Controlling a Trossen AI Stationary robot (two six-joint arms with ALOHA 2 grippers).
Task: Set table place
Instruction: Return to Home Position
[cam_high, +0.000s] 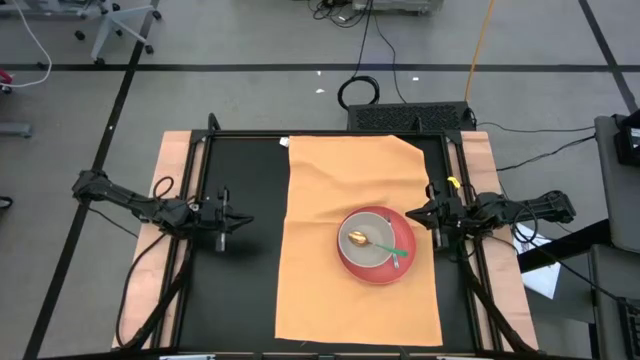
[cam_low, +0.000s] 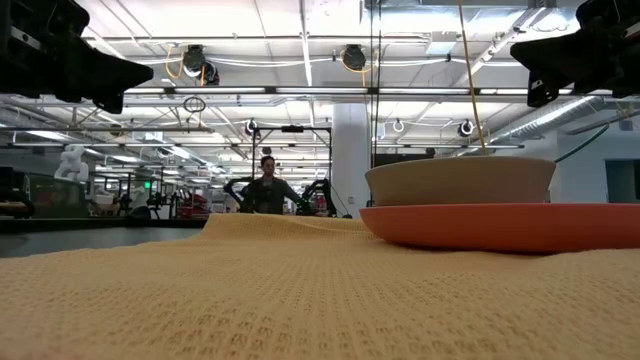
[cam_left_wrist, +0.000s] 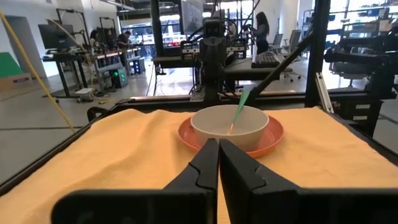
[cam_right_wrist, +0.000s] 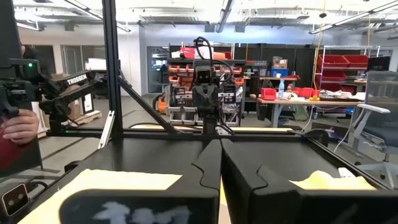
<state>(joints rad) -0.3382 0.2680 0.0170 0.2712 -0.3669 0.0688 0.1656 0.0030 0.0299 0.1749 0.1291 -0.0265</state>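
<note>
Both empty, fingers pinched together: left gripper (cam_high: 240, 219) sits 9 o'clock of the wrinkled orange-tan cloth mat (cam_high: 320, 190), right gripper (cam_high: 412, 213) nearer, at its 3 o'clock edge.

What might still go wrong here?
The spoon leans on the bowl rim, green handle sticking out; a jolt might tip it out. The shut right gripper hangs over the mat edge beside the plate; moving low, it might snag the mat and drag everything. The left gripper waits off the mat.
</note>
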